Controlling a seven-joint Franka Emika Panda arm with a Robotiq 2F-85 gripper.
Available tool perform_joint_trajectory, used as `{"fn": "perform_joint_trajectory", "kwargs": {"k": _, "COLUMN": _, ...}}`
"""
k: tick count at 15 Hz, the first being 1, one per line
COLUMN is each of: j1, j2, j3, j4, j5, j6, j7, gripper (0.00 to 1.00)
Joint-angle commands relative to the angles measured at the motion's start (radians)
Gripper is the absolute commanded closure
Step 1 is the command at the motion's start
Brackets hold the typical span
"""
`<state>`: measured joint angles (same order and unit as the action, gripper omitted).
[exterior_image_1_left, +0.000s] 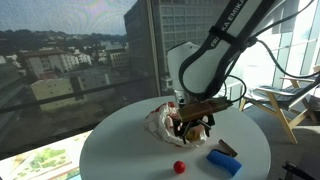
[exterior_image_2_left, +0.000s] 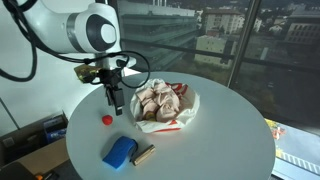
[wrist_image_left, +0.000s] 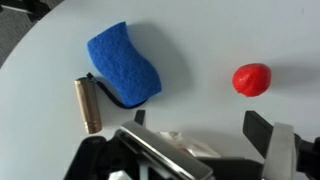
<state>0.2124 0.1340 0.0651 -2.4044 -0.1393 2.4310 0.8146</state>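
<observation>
Round white table (exterior_image_1_left: 120, 140) by a city-view window. Crumpled white-and-tan paper wrapper (exterior_image_2_left: 165, 103) with red streaks sits mid-table. Gripper (exterior_image_2_left: 116, 106) hangs at its edge, jaws wide apart, gripping nothing. Small red ball (exterior_image_2_left: 107, 119), blue sponge (exterior_image_2_left: 120, 152) and short brown cylinder (exterior_image_2_left: 144, 153) lie nearby. Lettering on robot arm (exterior_image_1_left: 225, 40) reads FRANKA EMIKA.
</observation>
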Motion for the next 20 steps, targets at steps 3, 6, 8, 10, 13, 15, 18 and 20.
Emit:
{"fn": "perform_joint_trajectory", "kwargs": {"k": 3, "j1": 0.055, "j2": 0.026, "j3": 0.051, "j4": -0.032, "j5": -0.065, "j6": 0.109, "j7": 0.123, "gripper": 0.00}}
{"fn": "perform_joint_trajectory", "kwargs": {"k": 6, "j1": 0.084, "j2": 0.057, "j3": 0.049, "j4": -0.065, "j5": -0.113, "j6": 0.221, "j7": 0.178, "gripper": 0.00}}
{"fn": "perform_joint_trajectory", "kwargs": {"k": 8, "j1": 0.107, "j2": 0.085, "j3": 0.025, "j4": -0.079, "j5": -0.175, "j6": 0.311, "j7": 0.236, "gripper": 0.00}}
{"fn": "perform_joint_trajectory", "kwargs": {"k": 10, "j1": 0.129, "j2": 0.114, "j3": -0.006, "j4": -0.082, "j5": -0.230, "j6": 0.377, "j7": 0.291, "gripper": 0.00}}
{"fn": "perform_joint_trajectory", "kwargs": {"k": 13, "j1": 0.166, "j2": 0.155, "j3": -0.075, "j4": -0.076, "j5": -0.365, "j6": 0.452, "j7": 0.389, "gripper": 0.00}}
{"fn": "perform_joint_trajectory", "kwargs": {"k": 15, "j1": 0.187, "j2": 0.180, "j3": -0.117, "j4": -0.067, "j5": -0.437, "j6": 0.474, "j7": 0.438, "gripper": 0.00}}
{"fn": "perform_joint_trajectory", "kwargs": {"k": 18, "j1": 0.215, "j2": 0.215, "j3": -0.162, "j4": -0.056, "j5": -0.507, "j6": 0.497, "j7": 0.497, "gripper": 0.00}}
{"fn": "perform_joint_trajectory", "kwargs": {"k": 20, "j1": 0.240, "j2": 0.233, "j3": -0.189, "j4": -0.050, "j5": -0.548, "j6": 0.506, "j7": 0.530, "gripper": 0.00}}
